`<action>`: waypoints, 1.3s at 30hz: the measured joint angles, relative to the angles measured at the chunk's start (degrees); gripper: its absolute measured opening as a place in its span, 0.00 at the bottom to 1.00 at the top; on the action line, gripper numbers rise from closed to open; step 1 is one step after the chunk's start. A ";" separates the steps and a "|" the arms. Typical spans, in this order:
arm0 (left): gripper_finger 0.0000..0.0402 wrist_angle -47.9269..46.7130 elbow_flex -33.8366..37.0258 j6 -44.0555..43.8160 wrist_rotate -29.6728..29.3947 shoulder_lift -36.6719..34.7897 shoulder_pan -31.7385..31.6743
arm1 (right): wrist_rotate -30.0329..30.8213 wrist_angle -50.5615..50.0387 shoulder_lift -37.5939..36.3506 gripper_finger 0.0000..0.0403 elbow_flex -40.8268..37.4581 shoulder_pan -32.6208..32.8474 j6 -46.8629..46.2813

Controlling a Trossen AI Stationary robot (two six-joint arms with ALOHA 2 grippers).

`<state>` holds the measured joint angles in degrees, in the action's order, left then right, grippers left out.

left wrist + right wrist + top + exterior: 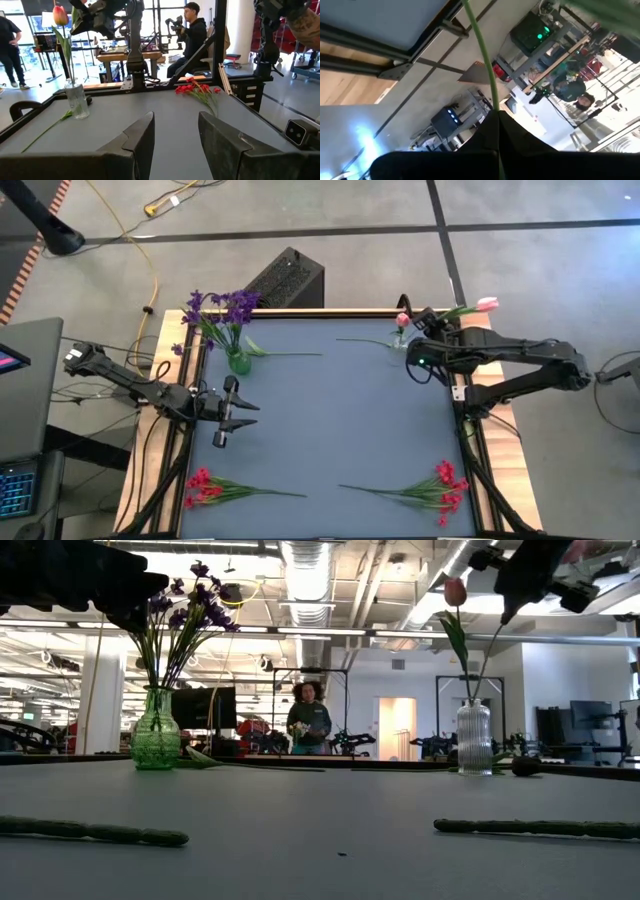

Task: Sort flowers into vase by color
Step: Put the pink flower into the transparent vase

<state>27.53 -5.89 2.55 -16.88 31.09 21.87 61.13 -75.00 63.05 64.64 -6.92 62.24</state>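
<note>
Fingers of the right gripper (424, 322) are clenched on the green stem of a pink tulip (487, 305); in the right wrist view the stem (482, 47) runs straight out from between the two dark fingers (490, 142), which are pressed together around it. That gripper hangs over the far right corner, with the bloom lying out past the fingers, beyond the surface's edge.

The blue-grey surface (330, 420) spreads below both arms. The left gripper (240, 412) hovers over its left side with its fingers (137, 137) released, a clear gap between them.

Just beyond the left fingers, toward the far left corner, stands a green vase (238, 361) holding the purple flowers (222, 307). Nearer than those fingers, at the near left corner, lies a red spray (205, 485) flat on the surface. A larger bunch of red flowers (443, 487) lies at the near right corner, well apart from the right fingers.

Just beside the right fingers, slightly toward the middle, stands a clear ribbed vase (474, 738) with one pink tulip (455, 591) upright in it. A loose green stem (365, 340) lies on the surface beside that vase, and another (290, 354) beside the green vase.
</note>
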 joint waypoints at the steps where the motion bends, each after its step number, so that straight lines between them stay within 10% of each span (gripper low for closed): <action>1: 0.35 -0.02 0.00 0.00 0.00 0.00 -0.01 | -0.01 0.83 0.28 0.06 0.00 0.00 0.44; 39: 0.35 -1.75 0.17 -0.04 0.00 -0.02 0.00 | -16.32 4.02 10.77 0.07 0.00 -8.41 5.75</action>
<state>25.78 -5.72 2.50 -16.88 31.07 21.87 44.82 -70.98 73.82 64.64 -15.33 67.99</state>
